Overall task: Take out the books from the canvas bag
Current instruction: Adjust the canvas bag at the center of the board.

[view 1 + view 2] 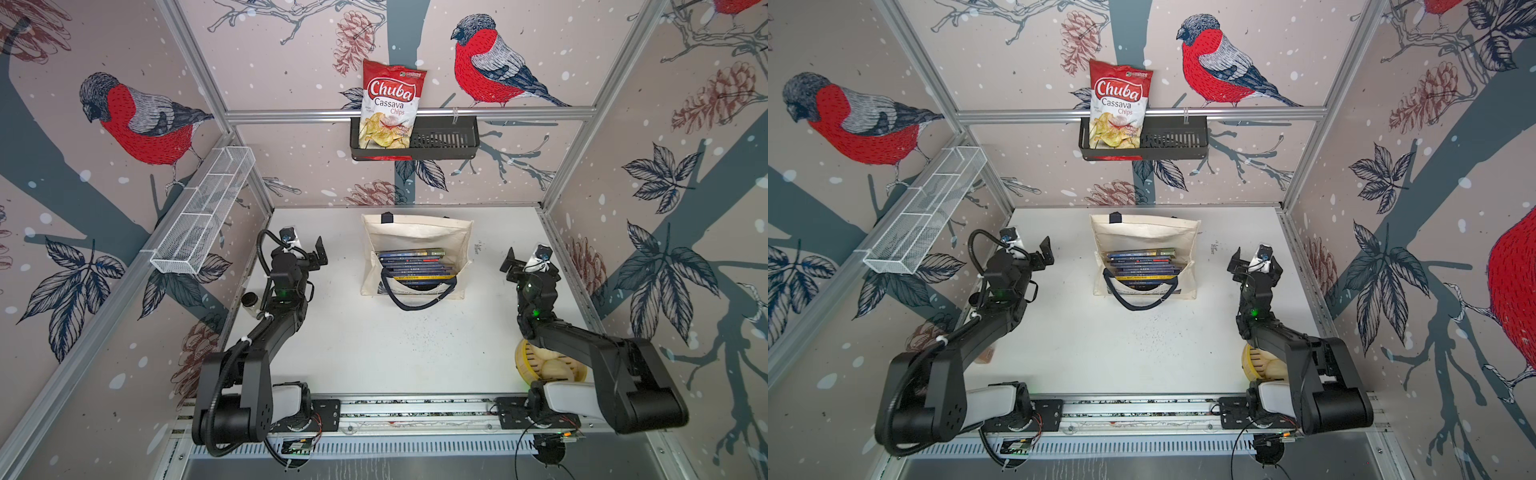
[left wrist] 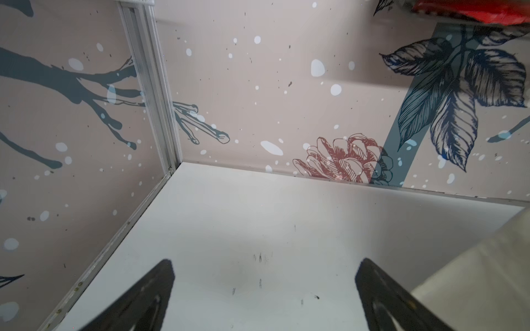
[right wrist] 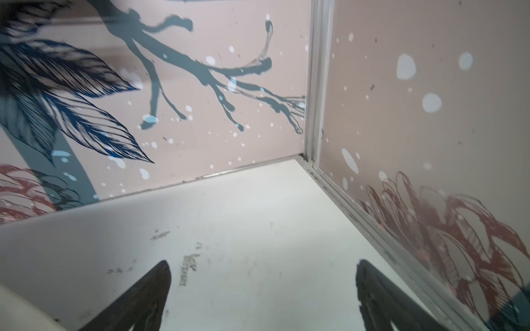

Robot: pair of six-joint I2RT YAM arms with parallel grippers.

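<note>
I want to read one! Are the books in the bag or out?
In. In both top views the books sit together inside the open canvas bag, their edges showing; none lies on the table.

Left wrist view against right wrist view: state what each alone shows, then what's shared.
Left wrist only: the left rear corner post and a red edge of the chip bag. Right wrist only: the right rear corner post. Both: the view's own end effector, open, over white table, plus cream cloth at the edge, likely the canvas bag.
</note>
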